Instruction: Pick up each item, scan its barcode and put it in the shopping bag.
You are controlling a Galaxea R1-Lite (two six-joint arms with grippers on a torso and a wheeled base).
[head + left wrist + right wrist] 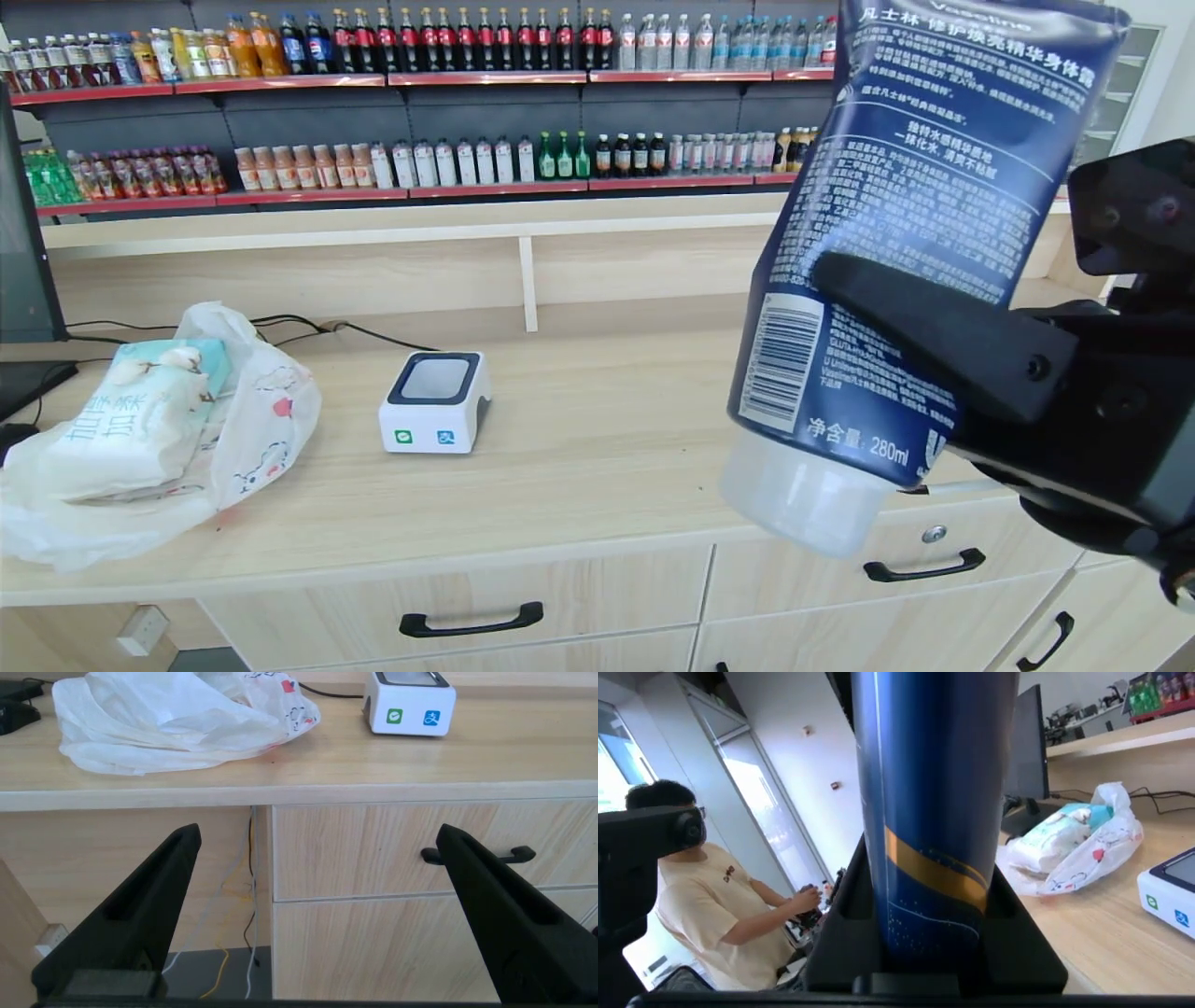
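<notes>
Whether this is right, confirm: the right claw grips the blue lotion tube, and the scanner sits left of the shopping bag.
Wrong side. The right claw grips the blue lotion tube, but the scanner sits right of the shopping bag, as the head view shows.

Wooden counter (597, 467) with black-handled drawers (579, 588), drink-stocked shelves (485, 79) behind, dark monitor (19, 243) and cables (308, 327) at left.

Blue tube (934, 187), top end past the head view's upper edge
</notes>
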